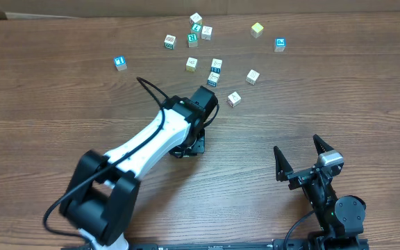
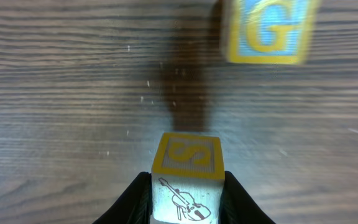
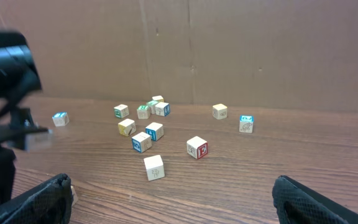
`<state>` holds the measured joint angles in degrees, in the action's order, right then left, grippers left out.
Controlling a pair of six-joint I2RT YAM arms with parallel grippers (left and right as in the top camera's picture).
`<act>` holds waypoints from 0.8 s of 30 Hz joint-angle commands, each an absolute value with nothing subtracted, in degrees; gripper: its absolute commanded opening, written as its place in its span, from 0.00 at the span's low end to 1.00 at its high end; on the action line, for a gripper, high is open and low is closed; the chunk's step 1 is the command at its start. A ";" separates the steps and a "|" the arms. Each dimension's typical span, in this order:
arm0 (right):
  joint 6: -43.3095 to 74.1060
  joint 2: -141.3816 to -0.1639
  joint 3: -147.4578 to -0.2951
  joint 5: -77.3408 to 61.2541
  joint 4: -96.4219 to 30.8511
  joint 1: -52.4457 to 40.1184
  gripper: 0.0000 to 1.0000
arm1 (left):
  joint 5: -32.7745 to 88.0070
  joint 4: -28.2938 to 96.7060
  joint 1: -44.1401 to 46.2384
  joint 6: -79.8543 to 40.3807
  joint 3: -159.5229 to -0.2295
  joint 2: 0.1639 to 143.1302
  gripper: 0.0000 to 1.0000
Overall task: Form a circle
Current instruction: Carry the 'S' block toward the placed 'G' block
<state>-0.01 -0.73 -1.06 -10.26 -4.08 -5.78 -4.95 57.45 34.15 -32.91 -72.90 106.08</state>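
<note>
My left gripper [image 2: 187, 182] is shut on a wooden cube [image 2: 186, 163] with a yellow-framed S on one face and a violin drawing on the side towards the camera. A dark shadow lies on the wood just beyond it. A blurred cube with a yellow G [image 2: 267, 30] on blue sits ahead to the right. In the overhead view the left gripper [image 1: 184, 149] covers the held cube. Several cubes lie scattered beyond it, such as a whitish one [image 1: 234, 99] and a pale yellow one [image 1: 257, 29]. No circle shows. My right gripper [image 1: 297, 148] stands open and empty.
A tight bunch of green-faced cubes [image 1: 196, 32] lies at the table's far side. Blue-faced cubes sit at the left [image 1: 120, 62] and the right [image 1: 280, 44]. A brown cardboard wall [image 3: 229, 50] backs the table.
</note>
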 commanded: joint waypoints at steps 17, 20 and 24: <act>-0.08 -0.16 -0.47 -10.11 -3.79 -6.11 1.00 | -7.90 53.52 33.67 -32.14 -73.21 109.40 0.50; -0.08 -0.16 -0.47 -10.11 -3.79 -6.11 1.00 | -7.86 53.95 33.69 -32.14 -73.21 109.40 0.48; -0.08 -0.16 -0.47 -10.11 -3.79 -6.11 1.00 | -7.62 54.22 33.82 -32.14 -73.21 109.40 0.41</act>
<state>-0.03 -0.73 -1.06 -10.26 -4.08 -5.76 -6.76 54.08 34.02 -32.51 -72.90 109.10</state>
